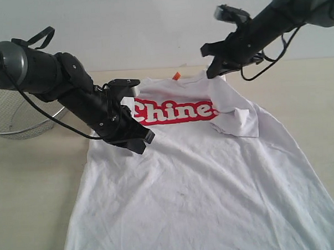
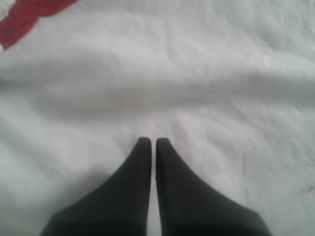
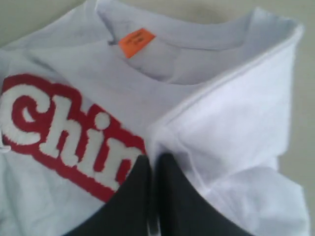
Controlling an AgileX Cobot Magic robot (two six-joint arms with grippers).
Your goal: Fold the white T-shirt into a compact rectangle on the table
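Exterior view: white T-shirt [image 1: 202,179] lies spread on the desk [image 1: 31,181] beneath left jaws and right jaws, one sleeve [image 1: 239,119] folded inward near the right. Both pairs are pressed together, the right pair gripping a raised pinch of the shirt.

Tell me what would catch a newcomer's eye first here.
A white T-shirt lies spread across the table, red lettering on its chest, one sleeve folded inward. Both black grippers hang shut over it: the left gripper beside the lettering, the right gripper near the collar.

T-shirt [image 1: 213,173] on table [image 1: 31,181], basket [image 1: 17,117] left
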